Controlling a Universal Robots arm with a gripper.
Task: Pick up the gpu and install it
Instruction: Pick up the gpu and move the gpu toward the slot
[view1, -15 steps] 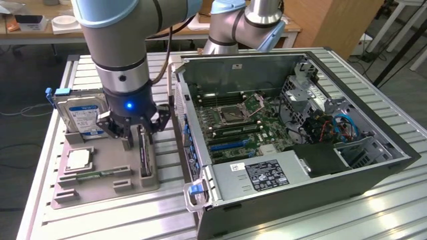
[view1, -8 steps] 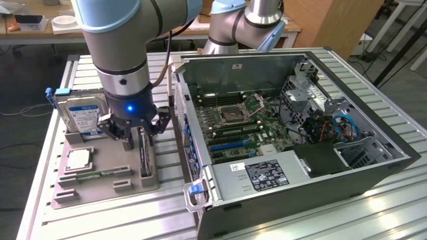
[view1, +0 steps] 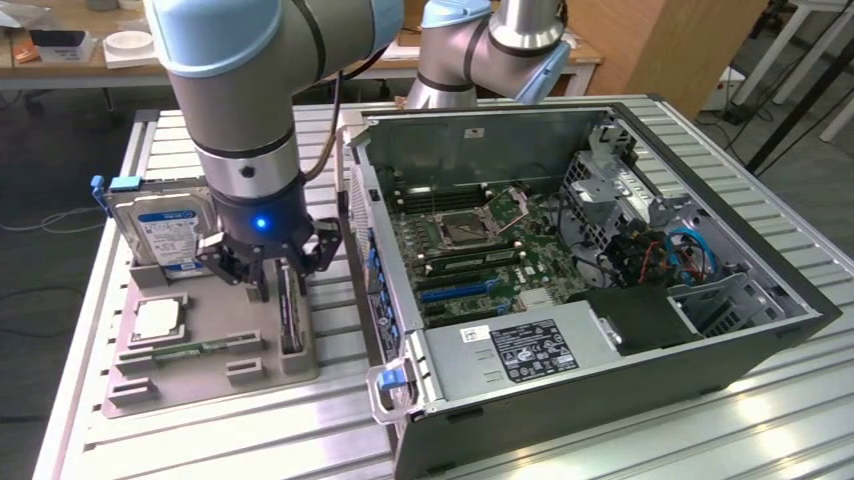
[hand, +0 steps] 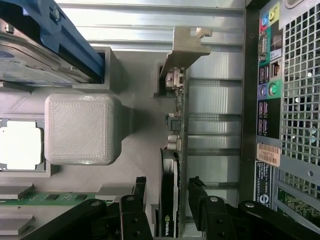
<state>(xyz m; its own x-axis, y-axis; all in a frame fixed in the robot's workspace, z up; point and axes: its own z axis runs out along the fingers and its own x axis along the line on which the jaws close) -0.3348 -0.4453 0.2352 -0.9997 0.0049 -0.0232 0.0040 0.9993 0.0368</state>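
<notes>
A robotics lab: a slotted aluminium tabletop (view1: 174, 445) carries an opened computer case (view1: 781, 325) at three o'clock, a grey parts fixture (view1: 214, 385) at eight, cluttered wooden desks (view1: 54, 72) at eleven.

Dark green-black gpu (hand: 182, 115) with silver bracket (hand: 189, 46), blue-and-white labelled hard drive (view1: 163, 235), grey holder (view1: 187, 382), black hand (hand: 168, 184)

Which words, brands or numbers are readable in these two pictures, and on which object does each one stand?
"NVIDIA", turned sideways: on the thin, dark green-black gpu card, near its round fan.
Blue-white label on the boxy silver hard drive: too small to read.
Black label on the grey metal power supply: too small to read.
Orange-white barcode sticker on the grey computer case: blurred.
</notes>
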